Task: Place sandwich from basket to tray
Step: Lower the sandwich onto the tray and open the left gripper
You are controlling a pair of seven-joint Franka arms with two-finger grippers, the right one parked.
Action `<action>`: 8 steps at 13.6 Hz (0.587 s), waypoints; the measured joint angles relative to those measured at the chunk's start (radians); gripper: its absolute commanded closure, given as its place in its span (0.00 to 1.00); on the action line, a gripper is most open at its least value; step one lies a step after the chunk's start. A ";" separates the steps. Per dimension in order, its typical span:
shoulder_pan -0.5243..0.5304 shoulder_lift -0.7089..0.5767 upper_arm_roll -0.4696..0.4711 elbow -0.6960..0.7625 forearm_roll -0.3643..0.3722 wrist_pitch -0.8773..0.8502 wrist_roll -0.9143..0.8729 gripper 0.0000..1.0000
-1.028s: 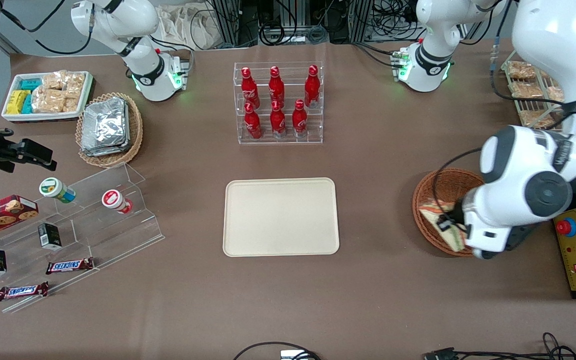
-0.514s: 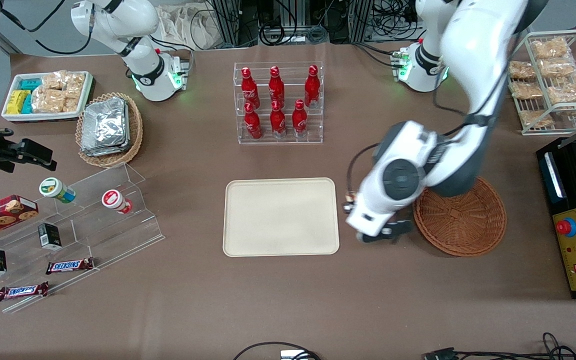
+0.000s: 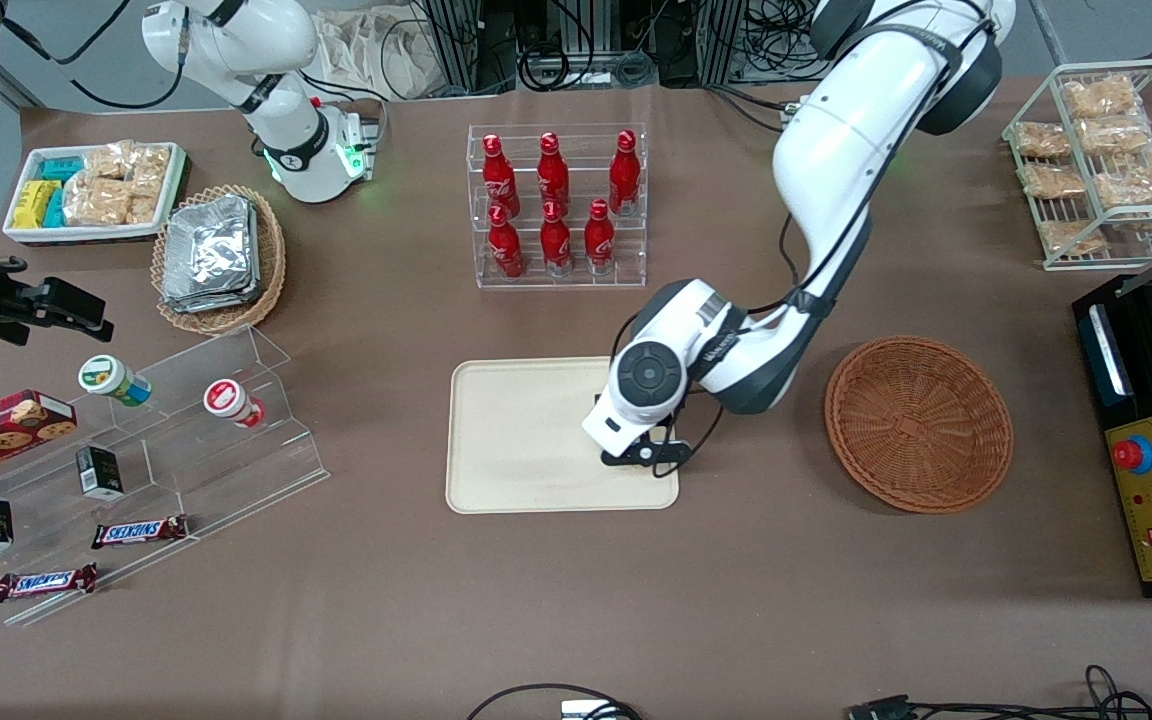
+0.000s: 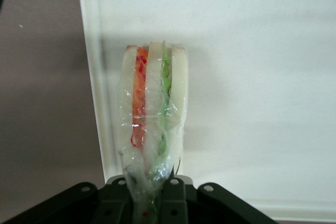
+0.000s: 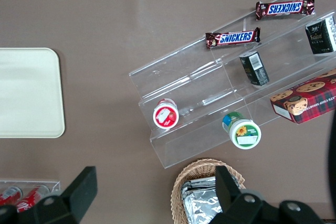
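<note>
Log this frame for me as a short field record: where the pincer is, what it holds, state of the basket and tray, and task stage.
pincer: the pincer is over the tray's end nearest the basket, shut on the sandwich
sandwich: the sandwich is held by its wrapped end, above the tray, close to the rim
basket: the basket has nothing in it and sits toward the working arm's end of the table
tray: the tray has nothing lying on it
stage: sandwich carried over, not yet released
</note>
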 measured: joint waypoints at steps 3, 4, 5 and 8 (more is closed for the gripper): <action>-0.002 0.010 0.000 0.001 0.042 0.000 0.007 0.56; -0.003 0.010 0.000 0.001 0.046 0.000 0.009 0.02; -0.002 0.010 0.000 0.003 0.049 0.000 0.010 0.01; -0.001 0.010 0.007 0.017 0.054 0.000 0.011 0.01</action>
